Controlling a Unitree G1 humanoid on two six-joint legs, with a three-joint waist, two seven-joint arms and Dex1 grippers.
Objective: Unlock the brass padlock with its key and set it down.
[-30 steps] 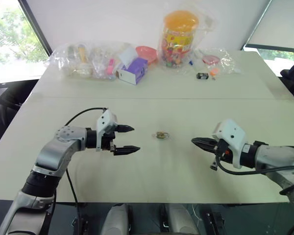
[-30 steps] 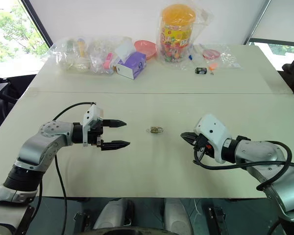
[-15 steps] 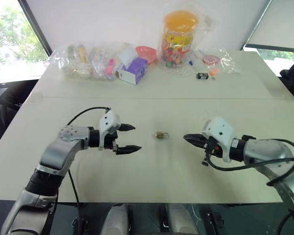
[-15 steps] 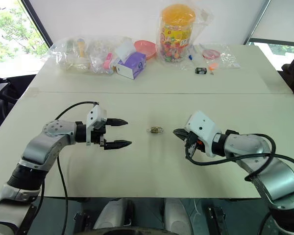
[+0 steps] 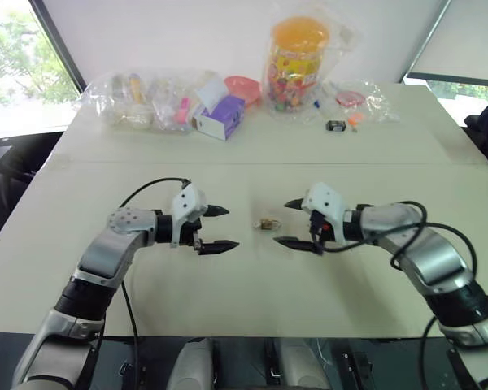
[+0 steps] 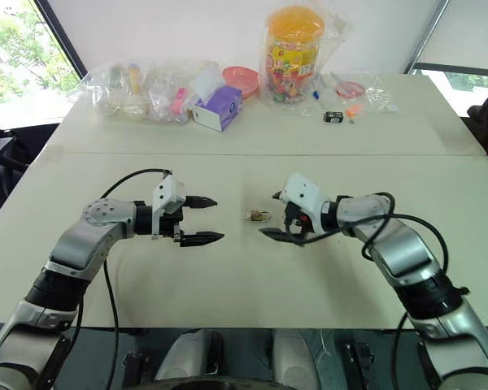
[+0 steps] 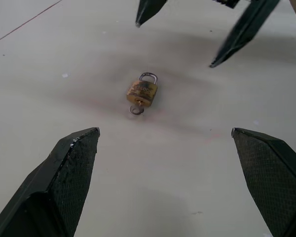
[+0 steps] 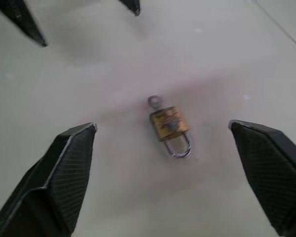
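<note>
Black fingers of the left gripper (image 5: 217, 227) and the right gripper (image 5: 292, 223) stand spread wide, tips facing each other across a small gap. Between them the brass padlock (image 7: 142, 92) lies flat on the pale table (image 5: 252, 284), touched by neither, a small ring at its keyhole end.

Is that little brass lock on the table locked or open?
Looks locked: the brass padlock lies flat, both shackle ends seated in its body.

An office or meeting room, set up for testing.
A long pale bench (image 5: 106, 146) stands before tall windows (image 5: 16, 65), with bagged props (image 5: 146, 97) and a candy jar (image 5: 297, 61) along its far edge.
</note>
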